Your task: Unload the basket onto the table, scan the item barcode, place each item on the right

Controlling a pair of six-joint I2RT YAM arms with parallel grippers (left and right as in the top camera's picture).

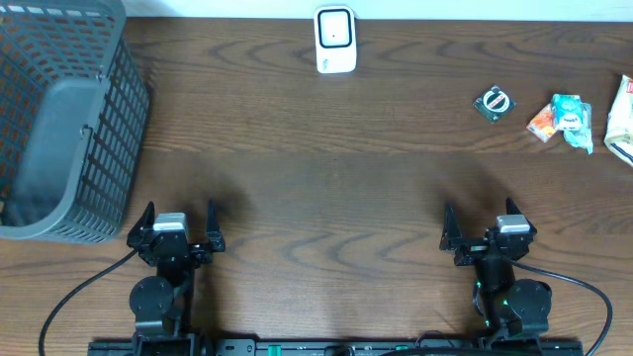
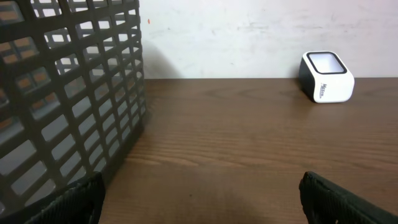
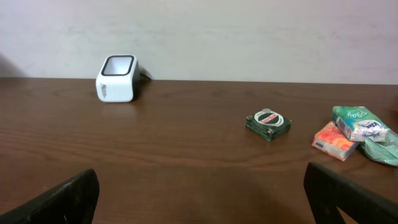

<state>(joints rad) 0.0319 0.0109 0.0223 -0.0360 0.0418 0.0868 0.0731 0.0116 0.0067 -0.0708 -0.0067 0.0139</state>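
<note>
left gripper (image 1: pixel 180 213) spread wide, empty | right gripper (image 1: pixel 480 212) likewise | white scanner (image 1: pixel 335 40) at far edge of table (image 1: pixel 297 178), lettering unreadable | green packet (image 1: pixel 494 103) toward right edge | basket (image 1: pixel 59 119) at far-left corner

Overhead: grey basket (image 1: pixel 59 129) cut off by left + top edges, so its far-left wall isn't seen. Cream packet (image 1: pixel 621 119) at right edge only partly in frame, print unreadable. Arms' base rail (image 1: pixel 326 348) runs off bottom edge. Dark square packet (image 1: pixel 494 103) w/ a ring on it: too small to tell what it is.

Left wrist view: basket clipped top + left. Left gripper fingers (image 2: pixel 68 202) show only as dark tips at bottom edge. Scanner (image 2: pixel 326 77) label text too small to read.

Right wrist view: right gripper fingers (image 3: pixel 59 199) likewise cut by bottom edge. Green packet (image 3: pixel 384 151) clipped at right edge. Print on orange packet (image 3: pixel 333 142) + teal packet (image 3: pixel 360 122) illegible.
</note>
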